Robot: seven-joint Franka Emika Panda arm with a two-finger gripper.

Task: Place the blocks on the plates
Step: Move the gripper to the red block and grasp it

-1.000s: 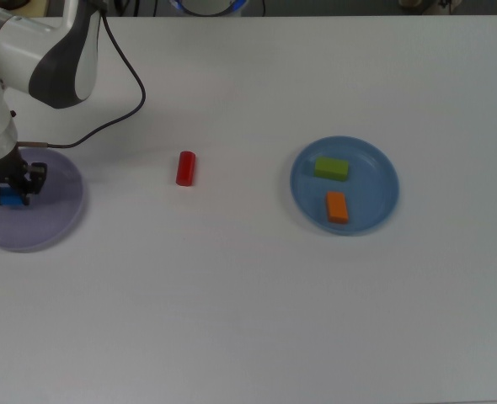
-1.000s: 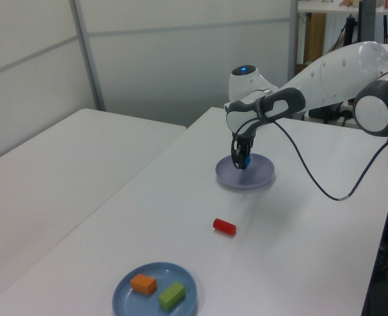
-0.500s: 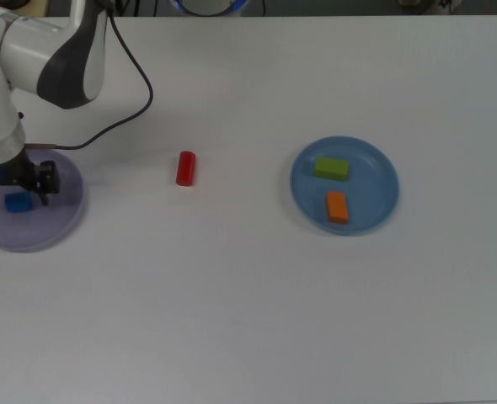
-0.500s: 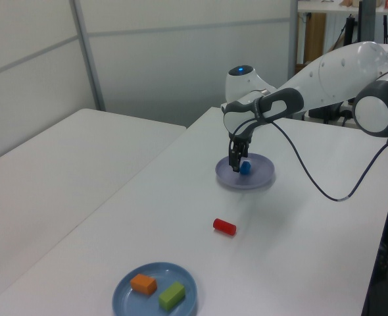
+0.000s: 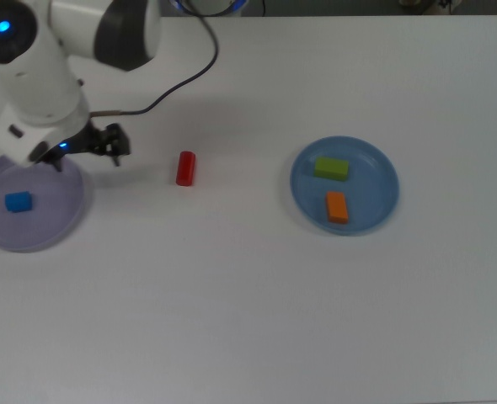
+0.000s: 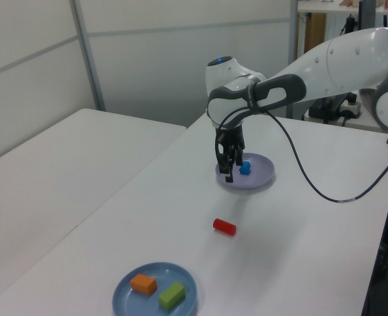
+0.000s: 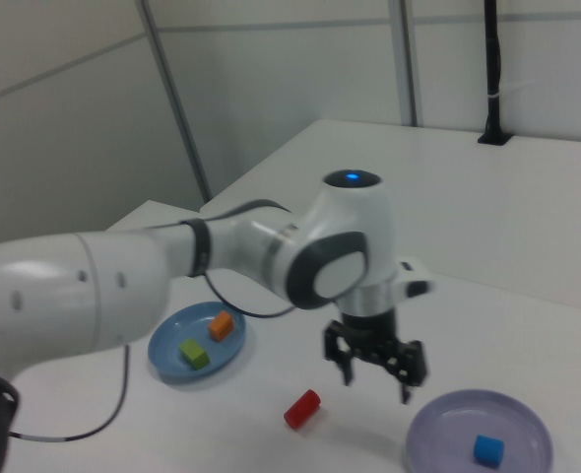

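Hovering empty with fingers spread wide: tool [image 7: 377, 367], above the bench [image 5: 232, 303] between the lavender plate [image 5: 55, 227] and the red block [image 5: 185, 168]. Blue block [image 5: 17, 201]: lying on the lavender plate. Green block [image 5: 331, 168] and orange block [image 5: 337, 206]: lying on the blue plate [image 5: 375, 156]. Three of four placed, by my reckoning. Outstanding: the red block, on bare bench just to the top view's right of the tool.

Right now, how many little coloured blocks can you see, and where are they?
4. The blue block lies on the purple plate, the green block and orange block on the blue plate, the red block on the table between. None looks hidden.
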